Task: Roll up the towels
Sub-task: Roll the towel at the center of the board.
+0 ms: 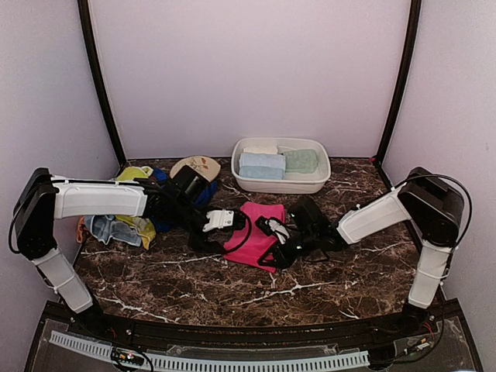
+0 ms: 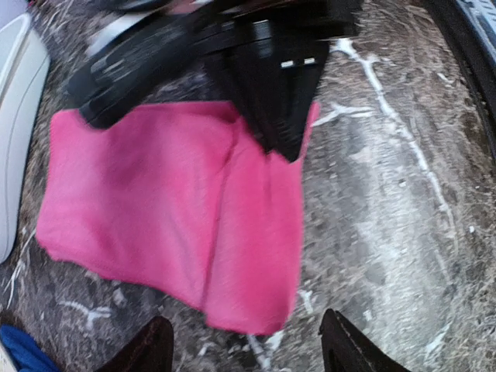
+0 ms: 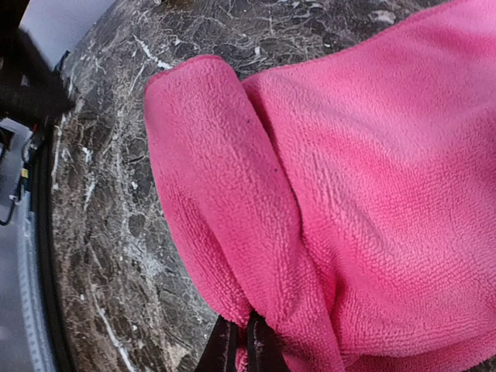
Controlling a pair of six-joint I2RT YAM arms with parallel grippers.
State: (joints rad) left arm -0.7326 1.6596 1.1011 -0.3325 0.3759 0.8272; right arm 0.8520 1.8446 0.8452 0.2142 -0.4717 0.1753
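A hot pink towel (image 1: 254,232) lies on the marble table between both arms, one long side folded over into a thick lip (image 3: 209,201). My right gripper (image 3: 242,346) is shut on the edge of that folded lip, with cloth bunched around its fingers (image 3: 223,349). In the top view the right gripper (image 1: 269,229) sits on the towel's right side. My left gripper (image 2: 244,350) hovers open just off the towel's near edge (image 2: 248,310), holding nothing. From above, the left gripper (image 1: 226,221) is at the towel's left side. More towels are heaped (image 1: 136,209) at the left.
A white basin (image 1: 280,184) at the back holds rolled towels, among them a pale blue one (image 1: 261,165) and a mint one (image 1: 301,160). A beige oval disc (image 1: 198,164) lies behind the left arm. The basin's wall (image 2: 14,132) shows at the left of the left wrist view.
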